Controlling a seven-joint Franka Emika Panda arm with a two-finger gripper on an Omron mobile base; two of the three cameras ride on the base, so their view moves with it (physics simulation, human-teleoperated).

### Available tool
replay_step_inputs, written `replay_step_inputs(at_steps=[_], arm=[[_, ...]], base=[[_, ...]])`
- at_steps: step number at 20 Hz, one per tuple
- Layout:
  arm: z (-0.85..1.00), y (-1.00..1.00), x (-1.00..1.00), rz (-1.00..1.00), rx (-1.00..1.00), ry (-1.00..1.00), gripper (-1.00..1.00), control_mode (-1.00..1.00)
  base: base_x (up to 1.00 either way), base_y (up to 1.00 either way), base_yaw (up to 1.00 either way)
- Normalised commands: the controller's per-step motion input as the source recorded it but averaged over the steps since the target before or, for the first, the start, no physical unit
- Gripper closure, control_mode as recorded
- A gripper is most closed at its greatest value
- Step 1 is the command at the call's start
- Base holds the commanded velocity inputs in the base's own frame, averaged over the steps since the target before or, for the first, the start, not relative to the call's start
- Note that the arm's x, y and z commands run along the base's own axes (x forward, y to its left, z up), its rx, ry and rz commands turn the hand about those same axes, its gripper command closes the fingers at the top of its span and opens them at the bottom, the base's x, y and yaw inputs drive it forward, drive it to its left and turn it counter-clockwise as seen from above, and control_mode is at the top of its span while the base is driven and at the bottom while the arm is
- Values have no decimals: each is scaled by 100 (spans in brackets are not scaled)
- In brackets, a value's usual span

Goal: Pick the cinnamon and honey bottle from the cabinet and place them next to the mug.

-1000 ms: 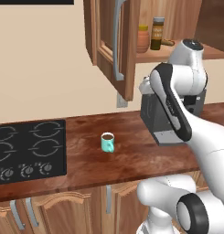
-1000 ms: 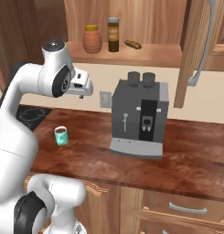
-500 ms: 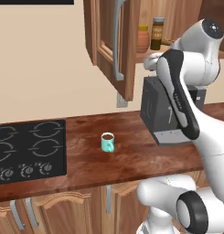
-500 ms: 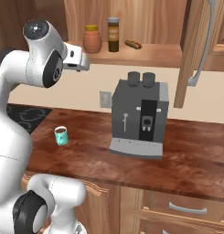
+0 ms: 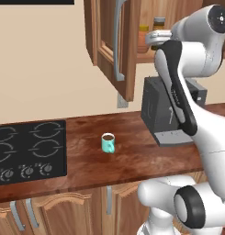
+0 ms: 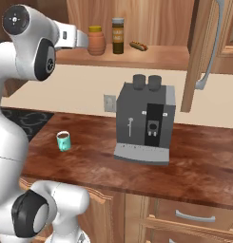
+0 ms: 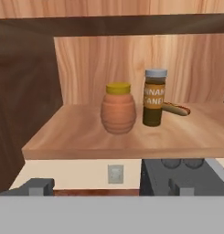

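Raised since a second ago, the end effector (image 7: 109, 186) now faces the cabinet (image 6: 203, 52) shelf, fingers parted and empty. Honey bottle (image 7: 118, 108) stands just left of the cinnamon (image 7: 154, 97); the mug (image 6: 63, 141) sits on the tabletop (image 6: 199, 163) below.

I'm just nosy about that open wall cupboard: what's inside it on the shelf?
On the cabinet shelf stand the honey bottle and the cinnamon, with a small hot dog partly hidden behind the cinnamon.

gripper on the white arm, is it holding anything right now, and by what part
Nothing is held. The gripper is open, short of the shelf; the squat yellow-lidded honey jar and tall grey-capped cinnamon bottle stand untouched.
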Motion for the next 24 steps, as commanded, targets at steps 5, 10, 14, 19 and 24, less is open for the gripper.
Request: replay_step_inputs(at_steps=[5, 10, 14, 19, 24], arm=[[4, 0, 8, -5, 0, -2, -100, -100], [3, -3, 21, 0, 0, 4, -100, -100], [22, -25, 20, 0, 4, 10, -100, -100], [27, -16, 21, 0, 3, 10, -100, -100], [2, 4, 15, 0, 0, 11, -100, -100]], base=[[0, 0, 0], [0, 0, 0], [0, 0, 0], [0, 0, 0], [0, 0, 0]])
